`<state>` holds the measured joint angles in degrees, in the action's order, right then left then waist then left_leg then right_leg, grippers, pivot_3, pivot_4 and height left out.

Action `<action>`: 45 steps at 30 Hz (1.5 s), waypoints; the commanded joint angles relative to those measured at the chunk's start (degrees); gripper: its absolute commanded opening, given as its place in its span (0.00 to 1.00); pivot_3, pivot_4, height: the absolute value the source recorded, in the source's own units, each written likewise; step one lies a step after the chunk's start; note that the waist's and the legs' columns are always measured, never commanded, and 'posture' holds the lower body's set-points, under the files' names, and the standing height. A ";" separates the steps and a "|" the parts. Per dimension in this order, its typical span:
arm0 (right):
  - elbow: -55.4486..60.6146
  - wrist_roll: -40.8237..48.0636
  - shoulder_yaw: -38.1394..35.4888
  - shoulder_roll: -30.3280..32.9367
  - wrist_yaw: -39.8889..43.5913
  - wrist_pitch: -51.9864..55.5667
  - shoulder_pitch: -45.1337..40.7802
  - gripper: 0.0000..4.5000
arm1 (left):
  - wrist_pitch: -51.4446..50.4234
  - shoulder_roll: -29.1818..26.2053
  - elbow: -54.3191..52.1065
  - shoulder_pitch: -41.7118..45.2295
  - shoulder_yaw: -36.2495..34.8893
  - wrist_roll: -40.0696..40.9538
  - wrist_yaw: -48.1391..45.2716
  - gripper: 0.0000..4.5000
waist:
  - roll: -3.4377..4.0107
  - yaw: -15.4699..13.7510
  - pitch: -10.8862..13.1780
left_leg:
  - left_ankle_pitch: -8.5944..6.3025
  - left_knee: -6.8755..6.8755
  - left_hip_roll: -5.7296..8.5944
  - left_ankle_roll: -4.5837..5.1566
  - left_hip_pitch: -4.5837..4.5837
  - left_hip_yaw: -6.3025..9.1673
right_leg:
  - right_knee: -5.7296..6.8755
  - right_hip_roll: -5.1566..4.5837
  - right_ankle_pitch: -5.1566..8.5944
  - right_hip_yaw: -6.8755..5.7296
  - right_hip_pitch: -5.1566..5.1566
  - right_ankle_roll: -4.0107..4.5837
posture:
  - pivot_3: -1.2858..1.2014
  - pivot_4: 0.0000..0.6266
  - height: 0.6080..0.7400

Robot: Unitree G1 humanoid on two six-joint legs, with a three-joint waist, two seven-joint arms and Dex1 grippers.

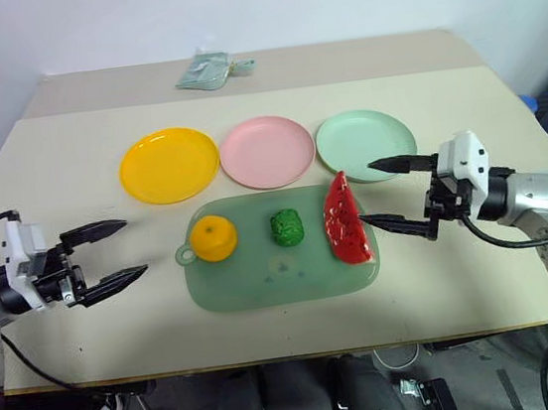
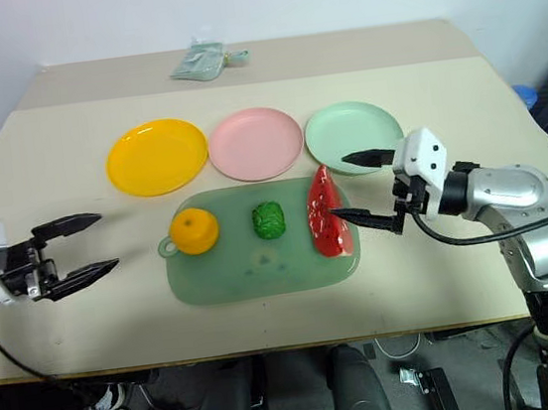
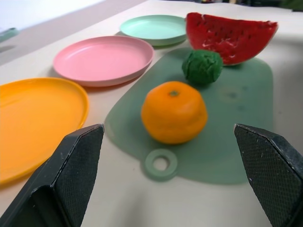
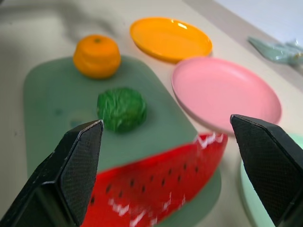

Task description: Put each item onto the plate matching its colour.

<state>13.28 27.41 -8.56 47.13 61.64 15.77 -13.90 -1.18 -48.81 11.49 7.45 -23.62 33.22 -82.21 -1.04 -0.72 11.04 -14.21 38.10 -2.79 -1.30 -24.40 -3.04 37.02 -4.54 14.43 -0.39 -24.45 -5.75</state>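
On the green mat (image 1: 263,276): orange (image 1: 213,238) at its left end, green lump (image 1: 286,227) in the middle, watermelon wedge (image 1: 346,219) at its right edge. Just behind, in a row on the beige worktop (image 1: 70,170), left to right: yellow plate (image 1: 169,165), pink plate (image 1: 267,151), mint plate (image 1: 367,144), all bare. Near the far edge, a grey-green pouch (image 1: 203,72); no readable writing. Left end effector (image 1: 108,253) well left of the mat, fingers spread wide, nothing held, pointing toward the orange. Right end effector (image 1: 390,196) just beside the wedge, likewise wide apart and unladen, roughly level.
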 commanded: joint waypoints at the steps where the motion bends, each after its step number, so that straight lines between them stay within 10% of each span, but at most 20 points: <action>1: 1.27 0.78 -3.81 1.52 0.20 -0.81 1.04 0.98 | 3.23 0.77 0.77 1.56 -1.43 0.11 0.81 1.00 | 0.02 0.04 -0.01 | 0.00 0.00 0.00 0.00 0.00 -0.01 | 0.00 0.00 0.00 0.00 0.00 0.00 | 0.52 0.24 1.00; 43: 6.11 0.82 -3.44 1.02 -3.46 2.51 0.79 0.98 | -0.49 13.12 11.46 21.18 26.55 -16.33 5.82 1.00 | 0.02 0.10 -0.08 | 0.00 0.07 0.03 0.00 0.03 0.04 | 0.06 0.07 -0.10 0.01 0.05 -0.18 | 0.52 0.24 1.00; 45: 5.81 0.44 -3.51 1.14 -3.40 2.01 0.71 0.99 | 1.20 13.40 13.03 21.52 26.86 -17.53 5.94 0.88 | 0.03 0.07 -0.09 | 0.00 0.07 0.03 0.00 0.04 0.04 | 0.07 0.07 -0.10 0.01 0.05 -0.18 | 0.52 0.24 1.00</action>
<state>17.68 27.33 -10.00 47.41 58.59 18.39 -12.37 -0.18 -35.25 23.14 29.46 2.28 17.30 -76.04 -1.00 -0.65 10.96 -14.21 38.17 -2.77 -1.29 -24.36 -3.00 37.09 -4.47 14.33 -0.38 -24.39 -5.93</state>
